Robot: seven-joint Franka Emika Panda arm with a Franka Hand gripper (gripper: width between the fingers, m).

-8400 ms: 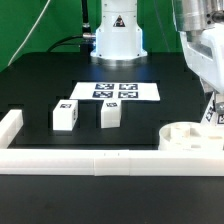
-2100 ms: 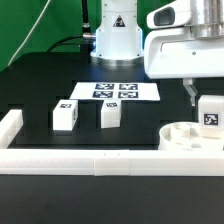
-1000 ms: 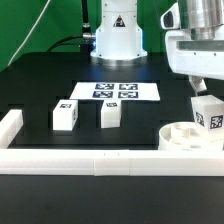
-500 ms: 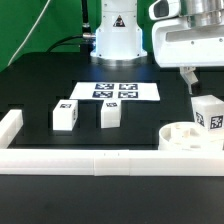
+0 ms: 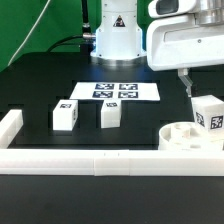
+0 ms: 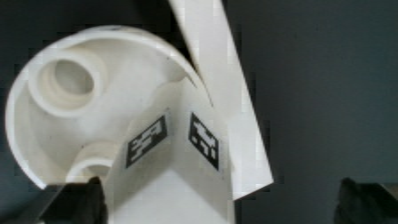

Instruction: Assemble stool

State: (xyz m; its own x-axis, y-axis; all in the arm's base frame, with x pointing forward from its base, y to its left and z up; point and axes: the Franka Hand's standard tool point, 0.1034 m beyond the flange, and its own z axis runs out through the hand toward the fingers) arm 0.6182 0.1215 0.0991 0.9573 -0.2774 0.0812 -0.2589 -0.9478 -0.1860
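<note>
Black table point(image 5: 40, 85) under a green curtain point(image 5: 30, 25) is where I am working, with the white border rail point(image 5: 90, 160) running along the near edge and turning up at the exterior view's left. Going from that side, the first loose leg point(image 5: 66, 115) stands upright on the table, and the second loose leg point(image 5: 110, 113) stands just beside it. Both are untouched and well apart from the seat. Behind them lies the marker board point(image 5: 118, 91). Further toward the exterior view's right, the round seat point(image 5: 178, 138) rests against the rail, and the third leg point(image 5: 208, 113) stands up out of it on its own, leaning slightly. A moment ago my gripper point(image 6: 217, 203) was down around that leg. Now it has let go and risen clear, jaws spread wide and holding nothing, with the fingertips point(image 6: 71, 203) on either side of the leg and not touching it in the wrist view. That view also shows 2 empty sockets beside the leg. I judge that 1 of 3 legs is placed, though I cannot tell how firmly it sits. The 2 loose legs remain to be fetched.
</note>
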